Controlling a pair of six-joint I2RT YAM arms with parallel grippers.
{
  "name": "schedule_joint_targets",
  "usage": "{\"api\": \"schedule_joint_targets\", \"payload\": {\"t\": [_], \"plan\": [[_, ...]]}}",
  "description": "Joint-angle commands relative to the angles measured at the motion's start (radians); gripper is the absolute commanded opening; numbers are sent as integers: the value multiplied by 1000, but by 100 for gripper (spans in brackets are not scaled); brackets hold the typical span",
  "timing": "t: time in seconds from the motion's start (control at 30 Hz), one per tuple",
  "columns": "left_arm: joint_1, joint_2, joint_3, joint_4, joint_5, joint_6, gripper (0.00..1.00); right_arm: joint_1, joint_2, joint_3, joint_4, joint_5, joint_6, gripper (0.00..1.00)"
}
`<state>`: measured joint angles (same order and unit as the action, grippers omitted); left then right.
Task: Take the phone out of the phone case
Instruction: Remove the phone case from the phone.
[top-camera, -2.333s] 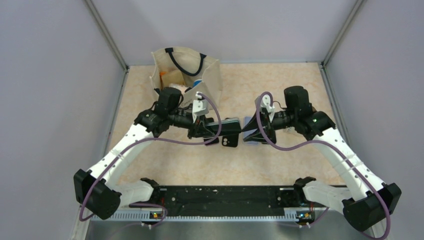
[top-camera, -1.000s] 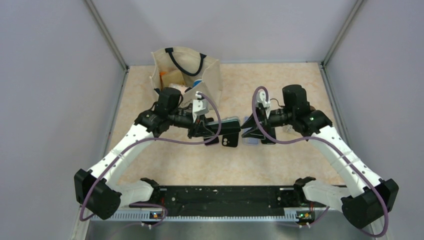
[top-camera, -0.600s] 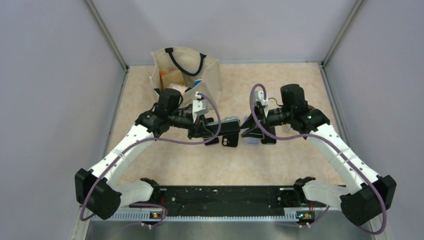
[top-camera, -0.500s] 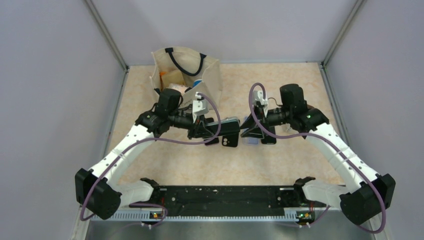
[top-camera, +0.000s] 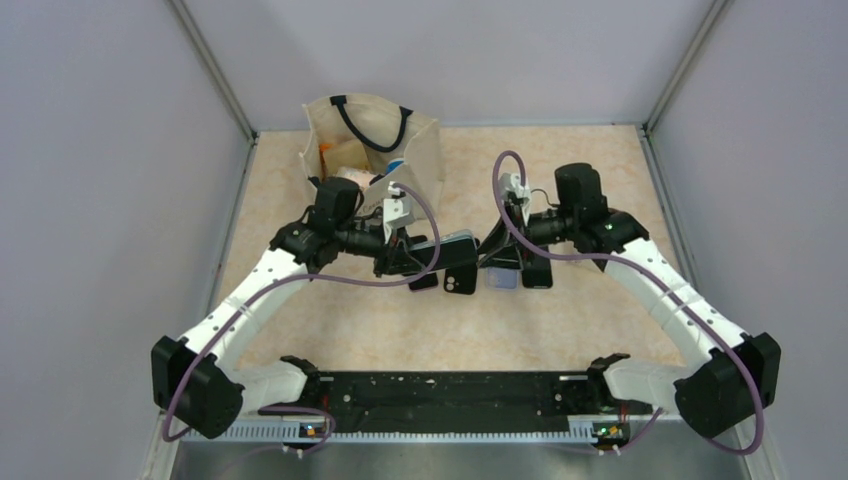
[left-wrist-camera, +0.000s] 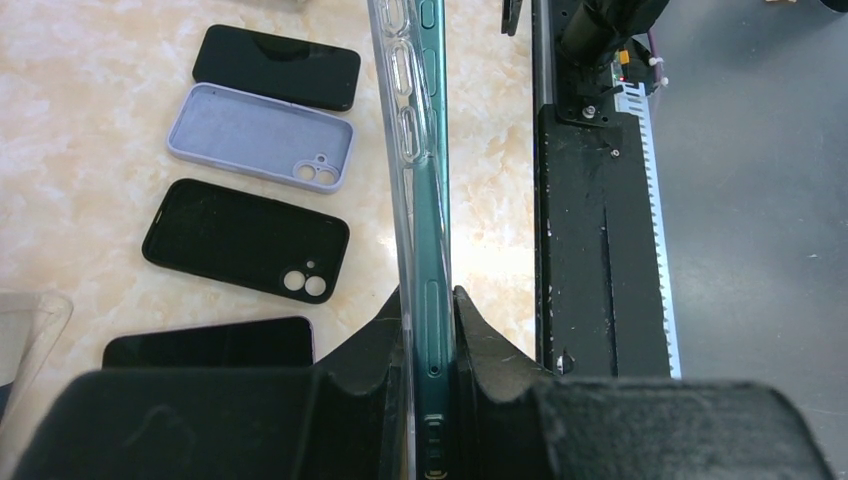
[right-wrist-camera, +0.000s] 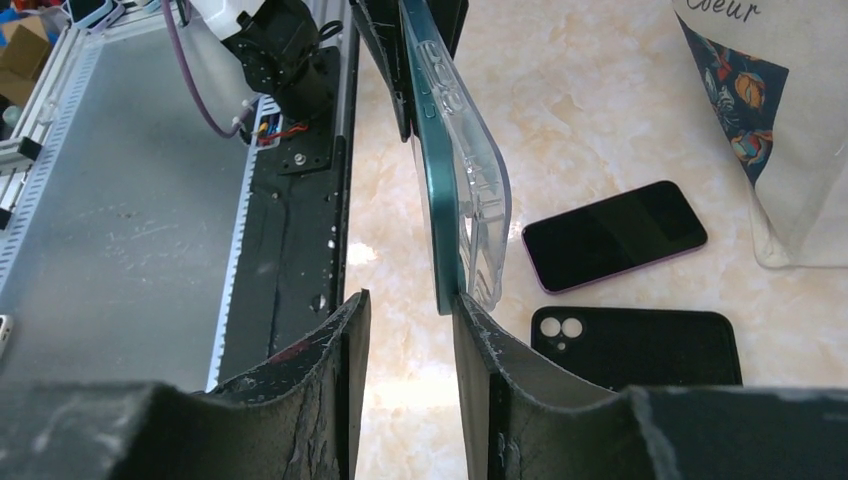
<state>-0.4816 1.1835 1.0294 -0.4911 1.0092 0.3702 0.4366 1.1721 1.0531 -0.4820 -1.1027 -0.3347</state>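
Top view: left gripper (top-camera: 425, 262) and right gripper (top-camera: 490, 255) meet mid-table, the cased phone (top-camera: 455, 243) on edge between them, tote bag (top-camera: 420, 150) at 11 o'clock. Left wrist: fingers clamped on the green phone and its clear case (left-wrist-camera: 400, 90); a loose lilac case (left-wrist-camera: 260, 137) lies on the table (left-wrist-camera: 80, 60) at 10 o'clock. Right wrist: fingers narrowly parted, gripping nothing, the phone's end at the 3 o'clock fingertip (right-wrist-camera: 462, 305), where the clear case flares off it.

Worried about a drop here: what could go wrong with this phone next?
The left gripper clamps phone and clear case together, so a pull may drag both rather than part them. The right gripper is open, so only one end is held; a slip could drop it near the black case.
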Motion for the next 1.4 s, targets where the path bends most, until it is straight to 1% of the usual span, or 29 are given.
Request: {"api": "schedule_joint_targets", "payload": {"t": [0.0,0.13,0.33,0.77,0.87,1.0,1.2,1.23,1.27,1.3,1.37], "plan": [[-31,0,21,125,183,2,0,19,36,32,135,-2,23,36],[-35,10,29,127,215,5,0,24,45,30,168,28,47,35],[-39,18,33,127,253,8,0,24,58,40,174,90,50,35],[-39,30,34,128,283,2,0,24,77,38,177,141,18,34],[-40,32,32,130,270,2,0,24,78,31,184,108,22,34],[-42,37,31,160,230,-14,0,27,71,-2,238,37,60,34],[-69,47,20,196,94,5,0,68,55,-54,311,-11,65,34],[-76,49,19,205,80,0,0,76,58,-57,314,-14,64,33],[-79,51,17,218,69,-7,0,87,64,-57,314,-15,63,29],[-82,53,14,240,56,-24,0,92,69,-59,313,-16,59,24],[-83,54,4,286,24,-70,0,95,75,-63,312,-16,55,9]]}}
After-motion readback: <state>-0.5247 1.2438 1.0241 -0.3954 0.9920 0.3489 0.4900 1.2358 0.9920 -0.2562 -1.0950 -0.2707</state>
